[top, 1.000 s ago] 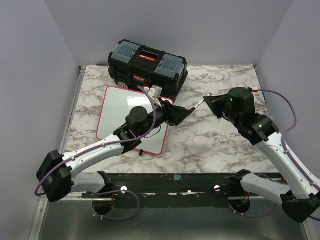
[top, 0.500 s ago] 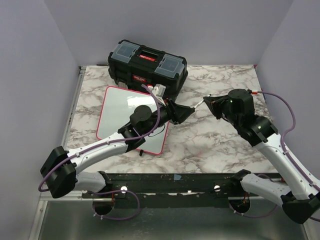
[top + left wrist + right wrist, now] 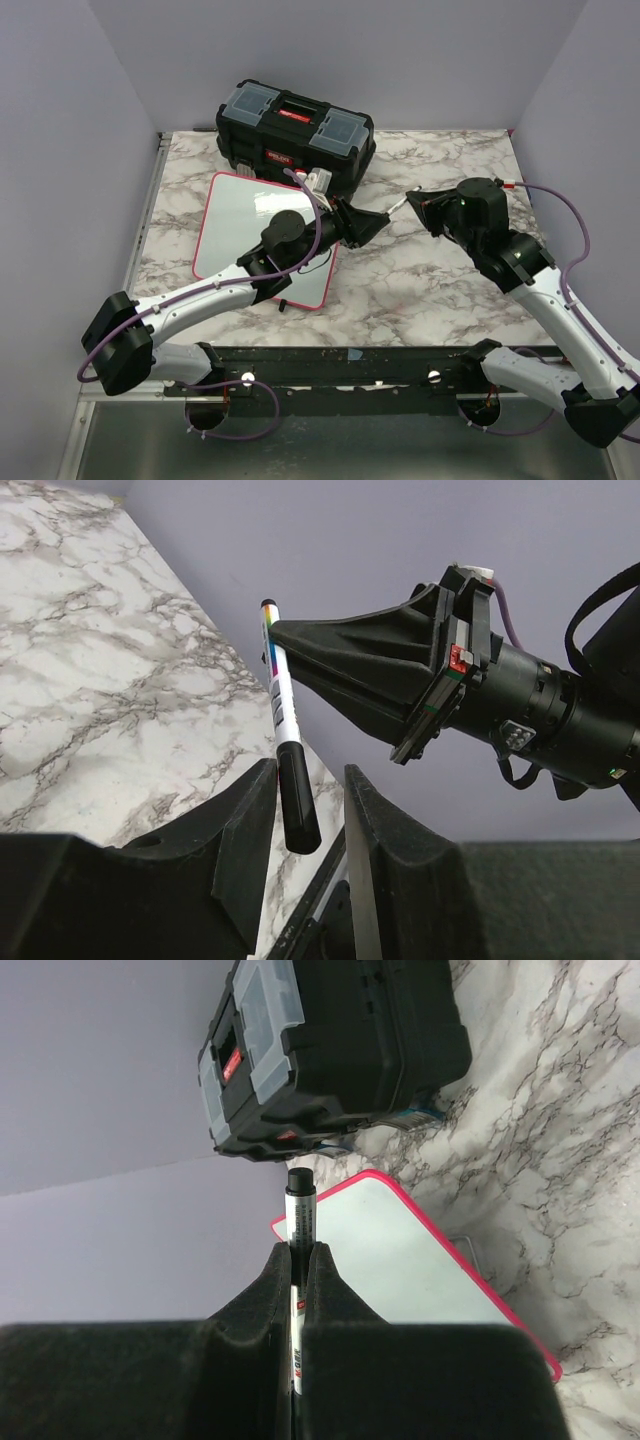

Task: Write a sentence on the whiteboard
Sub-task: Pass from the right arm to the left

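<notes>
whiteboard lies flat on the table, left of its middle. the left gripper hangs just past its 3 o'clock edge, near the far corner. that gripper's fingers stand a little apart on either side of the black cap of a marker. one finger looks to touch the cap and a thin gap shows on the other side, so it cannot be told whether they pinch it.

in the left wrist view the marker's white barrel, with its rainbow stripe, rises from the cap toward 12 o'clock, where the right gripper has it. the right gripper's fingers are pressed together on the barrel, which runs crosswise between them, and a short black end sticks out past them.

in the top view the two grippers meet nose to nose, the right one at 3 o'clock of the left. the left arm reaches over the whiteboard's near right part and hides it. a black toolbox with a red latch stands at 1 o'clock of the whiteboard, just beside its far edge.
</notes>
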